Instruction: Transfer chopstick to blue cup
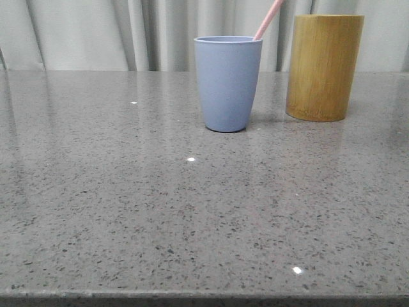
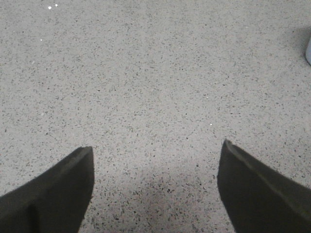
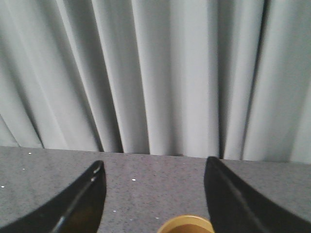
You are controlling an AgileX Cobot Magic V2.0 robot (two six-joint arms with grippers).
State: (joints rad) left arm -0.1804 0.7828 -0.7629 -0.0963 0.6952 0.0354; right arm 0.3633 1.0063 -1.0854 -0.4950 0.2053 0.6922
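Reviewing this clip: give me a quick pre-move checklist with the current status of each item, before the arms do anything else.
1. Chopstick in blue cup: ok, it leans out over the rim.
2. Blue cup upright on the table: ok.
3. Bamboo cylinder upright, apart from the cup: ok.
4. Left gripper empty: ok, open over bare table.
5. Right gripper empty: ok, open, with the cylinder's rim showing between its fingers.
6. Chopstick's lower end resting on the cup bottom: cannot tell, hidden by the wall.
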